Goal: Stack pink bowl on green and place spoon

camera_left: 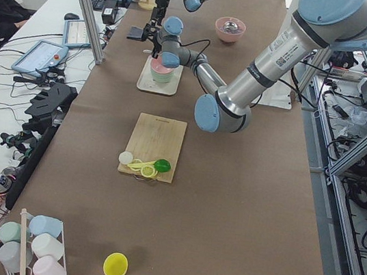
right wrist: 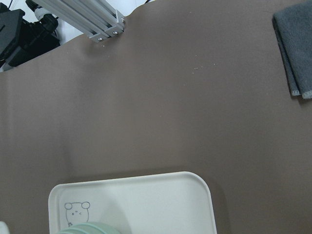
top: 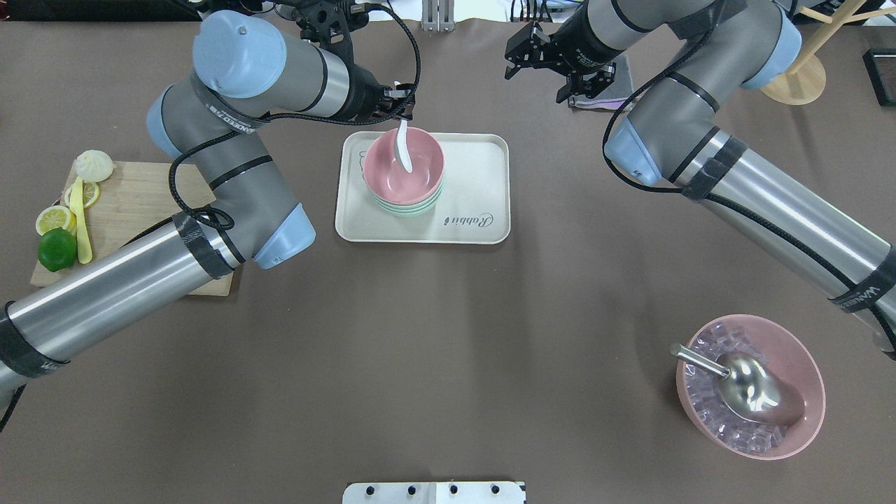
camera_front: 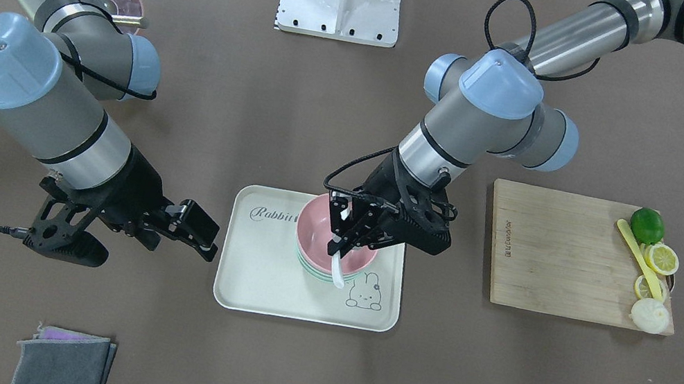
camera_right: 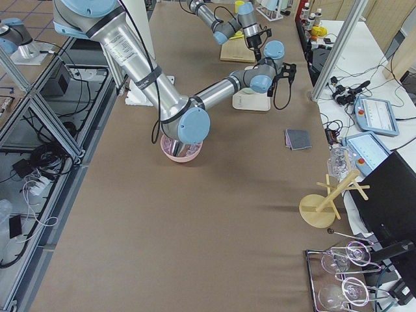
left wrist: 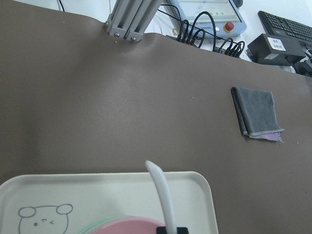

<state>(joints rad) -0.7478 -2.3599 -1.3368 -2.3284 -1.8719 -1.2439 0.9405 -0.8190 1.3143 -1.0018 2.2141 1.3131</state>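
Observation:
A pink bowl [camera_front: 314, 229] sits nested on a green bowl [camera_front: 315, 272] on the cream rabbit tray [camera_front: 255, 282]. The stack also shows in the overhead view, with the pink bowl [top: 392, 175] above the green rim [top: 406, 208] on the tray [top: 476, 175]. My left gripper [camera_front: 349, 232] is shut on a white spoon [camera_front: 338, 274] whose other end lies inside the pink bowl. The spoon shows in the overhead view [top: 404, 150] and the left wrist view [left wrist: 161, 190]. My right gripper [camera_front: 204, 234] is open and empty, just off the tray's side, and shows in the overhead view [top: 535, 66].
A wooden cutting board [camera_front: 557, 251] holds a lime [camera_front: 647, 225], lemon slices, a white bun and a yellow utensil. A second pink bowl [top: 798, 357] with ice and a metal scoop [top: 749, 392] stands near the right arm. A grey folded cloth [camera_front: 65, 365] lies at the table's far edge.

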